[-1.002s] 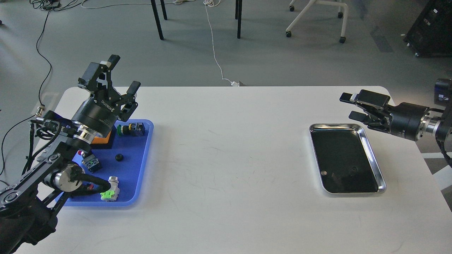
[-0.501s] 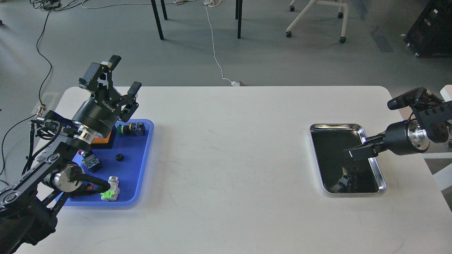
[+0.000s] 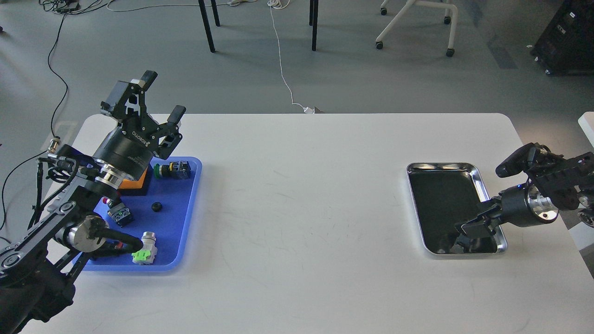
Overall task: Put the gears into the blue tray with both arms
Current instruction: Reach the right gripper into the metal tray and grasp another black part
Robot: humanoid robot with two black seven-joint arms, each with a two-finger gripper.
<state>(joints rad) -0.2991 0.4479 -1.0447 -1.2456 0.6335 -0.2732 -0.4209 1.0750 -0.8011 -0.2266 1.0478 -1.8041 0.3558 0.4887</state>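
Observation:
A bright blue tray (image 3: 184, 222) lies at the table's left. One small black gear (image 3: 157, 207) rests on its floor near the middle. My left gripper (image 3: 163, 96) hangs open above the tray's far end, its two fingers spread wide and empty. My right gripper (image 3: 468, 229) reaches down into the near right part of the steel-rimmed black tray (image 3: 488, 192). It is dark, and its fingers cannot be told apart. No gear shows in the steel tray; the gripper and its reflection cover that spot.
The blue tray also holds a green-capped button (image 3: 171, 170), an orange-topped block (image 3: 139, 182), a black-and-red push-button (image 3: 118, 213) and a white and green part (image 3: 145, 253). Chair and table legs stand on the floor beyond the table.
My right gripper has swung from above the steel tray's far right corner down into its near right part. The left arm has barely moved.

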